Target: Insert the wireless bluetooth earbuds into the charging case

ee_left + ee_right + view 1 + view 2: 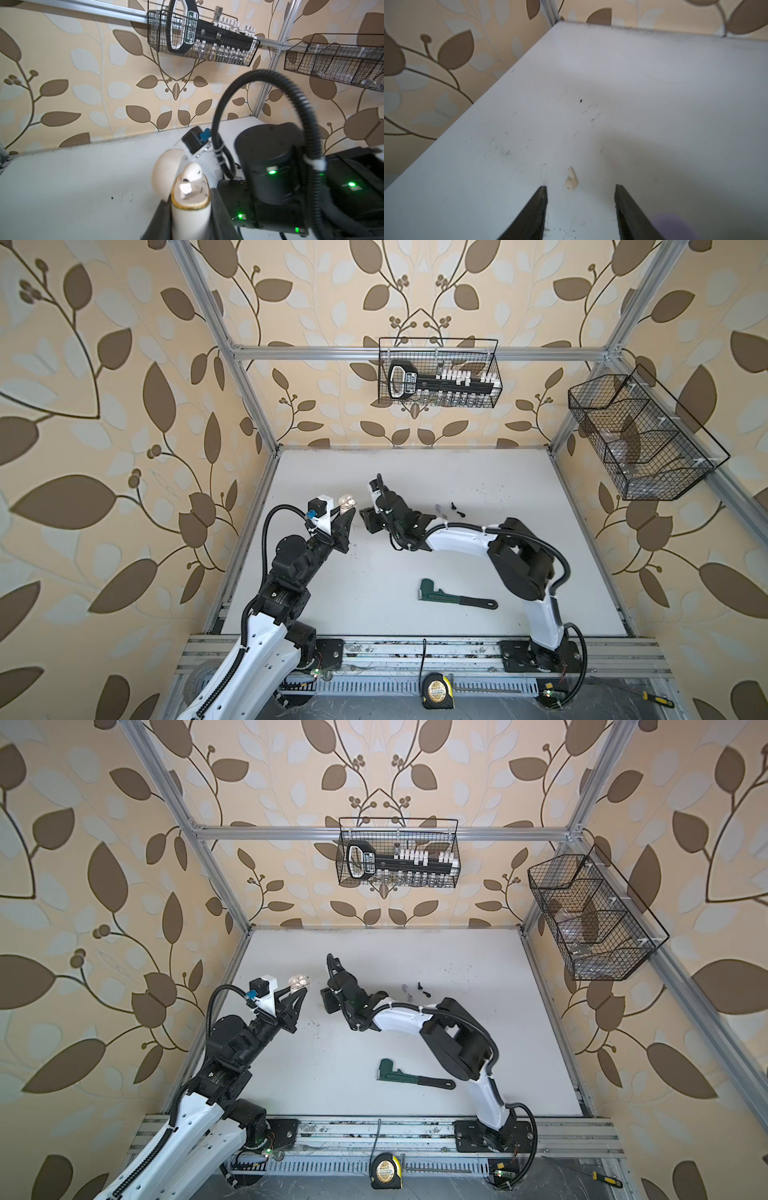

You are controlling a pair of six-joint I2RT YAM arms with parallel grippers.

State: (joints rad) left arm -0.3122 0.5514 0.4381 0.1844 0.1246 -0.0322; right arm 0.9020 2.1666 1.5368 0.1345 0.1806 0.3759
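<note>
My left pincer (349,512) is clenched on the lower body of the white charging case (190,216). It holds the case upright, off the table (498,572), over the table's left side, with the lid (164,176) hinged open. 1 seated earbud (191,172) occupies a socket; the 2nd socket appears empty. My right pincer (580,187) is released, jaws apart and grasping nothing, just right of the case. In the right wrist view, 1 loose white earbud (571,180) lies on the table in line with the gap between the jaws and touches neither. Further right lie the lavender earbuds (439,509) and the black earbuds (455,510), near each other and well apart from the case. Handling judgement: each earbud is probably very light, rigid and glossy, with a rounded head, so it is likely to squirt out of a hard pinch or skid on the smooth table. Take hold across the bulb, where the 2 pads meet the broadest faces, leaving the stem free to enter the socket first. Close gently; little force should be needed. The case looks equally smooth and stiff: grip its sides below the rim, clear of the hinge.
</note>
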